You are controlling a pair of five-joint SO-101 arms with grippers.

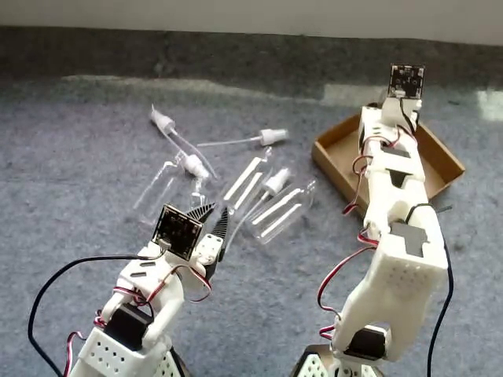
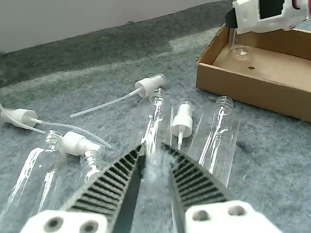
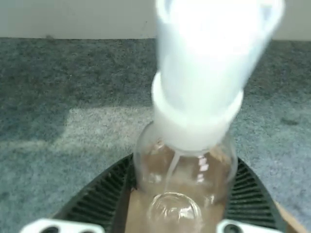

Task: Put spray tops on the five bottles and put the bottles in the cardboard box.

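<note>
At the cardboard box (image 1: 339,148) — right gripper (image 3: 183,187) clamps a spray-topped bottle (image 3: 182,162).

High view overhead, wrist views low, close (box (image 1: 339,149) shared)

Bottles (image 2: 221,131): clear walls, no legible print.
Cardboard box (image 2: 243,87): plain brown; small dark mark inside, unreadable.
Camera boards (image 1: 177,229): markings too small to read.
</note>
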